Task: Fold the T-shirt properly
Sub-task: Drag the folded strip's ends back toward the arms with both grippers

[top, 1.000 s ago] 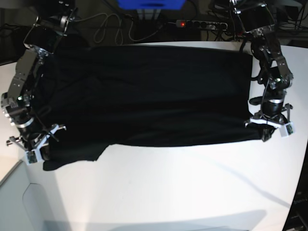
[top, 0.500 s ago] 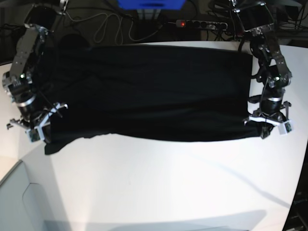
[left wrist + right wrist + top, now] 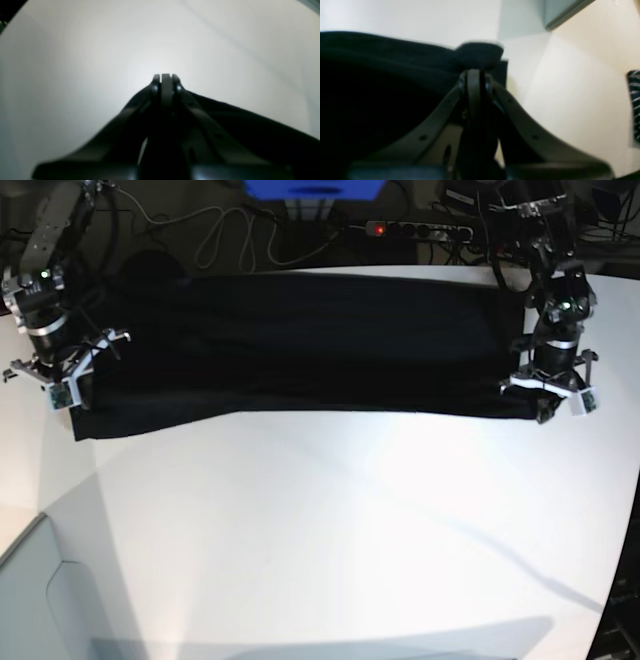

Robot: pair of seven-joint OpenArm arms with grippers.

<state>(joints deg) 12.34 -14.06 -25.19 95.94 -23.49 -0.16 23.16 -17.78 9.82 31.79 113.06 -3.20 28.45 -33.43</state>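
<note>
The black T-shirt (image 3: 300,340) lies as a long plain band across the back of the white table (image 3: 350,530). My left gripper (image 3: 541,412) is at the band's near right corner, shut on the cloth. The left wrist view shows that gripper (image 3: 165,76) with its fingers pressed on a thin strip of the T-shirt (image 3: 250,130), which trails off to the right. My right gripper (image 3: 72,408) is shut on the near left corner. In the right wrist view the gripper (image 3: 474,73) pinches a bunched fold of the T-shirt (image 3: 382,87). No print shows.
A power strip (image 3: 420,230) with a red light, loose cables (image 3: 215,240) and a blue object (image 3: 315,188) sit behind the table. The table's cut-off corner (image 3: 30,580) is at the front left. Bare white tabletop spreads in front of the shirt.
Both grippers have moved toward the back of the table with the shirt's near edge in them. The cloth now covers a narrower band, and the left sleeve flap no longer hangs forward.
</note>
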